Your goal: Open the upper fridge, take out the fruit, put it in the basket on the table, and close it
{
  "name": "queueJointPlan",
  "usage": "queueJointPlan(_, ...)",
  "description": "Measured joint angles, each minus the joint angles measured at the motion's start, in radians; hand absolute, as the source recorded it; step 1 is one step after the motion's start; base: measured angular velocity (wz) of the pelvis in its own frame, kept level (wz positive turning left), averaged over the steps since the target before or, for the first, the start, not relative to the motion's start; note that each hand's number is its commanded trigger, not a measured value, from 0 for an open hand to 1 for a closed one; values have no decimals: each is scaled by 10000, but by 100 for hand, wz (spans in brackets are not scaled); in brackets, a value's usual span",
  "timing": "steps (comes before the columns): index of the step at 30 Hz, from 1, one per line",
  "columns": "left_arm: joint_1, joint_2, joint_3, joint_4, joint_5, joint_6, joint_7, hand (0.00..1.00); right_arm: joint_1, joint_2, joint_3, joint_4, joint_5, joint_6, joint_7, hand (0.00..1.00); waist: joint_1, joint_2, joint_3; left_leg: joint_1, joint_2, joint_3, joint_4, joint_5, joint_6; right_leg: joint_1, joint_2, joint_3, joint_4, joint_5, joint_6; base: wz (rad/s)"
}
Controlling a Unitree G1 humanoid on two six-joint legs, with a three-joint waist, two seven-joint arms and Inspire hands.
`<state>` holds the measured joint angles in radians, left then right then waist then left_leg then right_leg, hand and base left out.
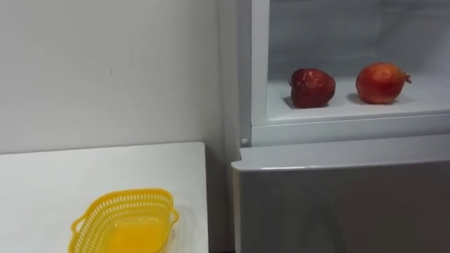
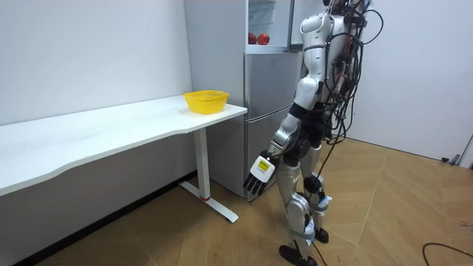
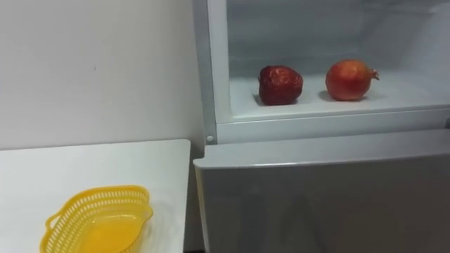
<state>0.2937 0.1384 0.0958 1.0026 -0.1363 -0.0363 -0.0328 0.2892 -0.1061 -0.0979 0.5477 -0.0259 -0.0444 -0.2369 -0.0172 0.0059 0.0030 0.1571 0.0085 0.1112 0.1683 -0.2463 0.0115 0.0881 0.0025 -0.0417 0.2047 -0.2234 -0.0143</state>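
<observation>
Room view — left hand [image 2: 260,174] hangs low, pomegranate [image 1: 380,83] well above in fridge [image 2: 267,111].

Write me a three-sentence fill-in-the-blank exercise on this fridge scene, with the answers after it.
The basket on the table is coloured ____.
The fridge shelf holds ____ fruits.
The pomegranate lies to the ____ of the darker fruit.
Missing words: yellow; two; right.
</observation>
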Motion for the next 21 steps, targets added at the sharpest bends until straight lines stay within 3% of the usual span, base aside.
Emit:
queueJointPlan(3,-17,-11,-10,9,1,-188,1,0,59,49,311,-1317,-164,-437,-112,0,-12,24,-5,-61,-2,0,0,0,0,-12,-1,-25,-8,27,9,2)
queueJointPlan(7,-36,-41,-15,266,-5,-352,-34,0,192,57,427,-2863,-408,-648,-193,0,-56,150,-72,-120,-10,-6,-7,0,0,-55,-5,-15,-40,36,11,0)
queueJointPlan(16,-215,-52,-29,1013,-19,-644,-228,0,769,46,589,-5998,-1882,-728,-1104,0,-27,280,-87,-206,31,286,-43,2,-2,-239,89,331,9,84,-1,-12)
queueJointPlan(21,-223,361,-626,1727,115,-970,-114,0,797,-21,1183,-7232,-3013,-1413,-2161,0,-21,293,-99,-180,117,306,-34,1,-2,-213,188,388,-9,169,-66,-4)
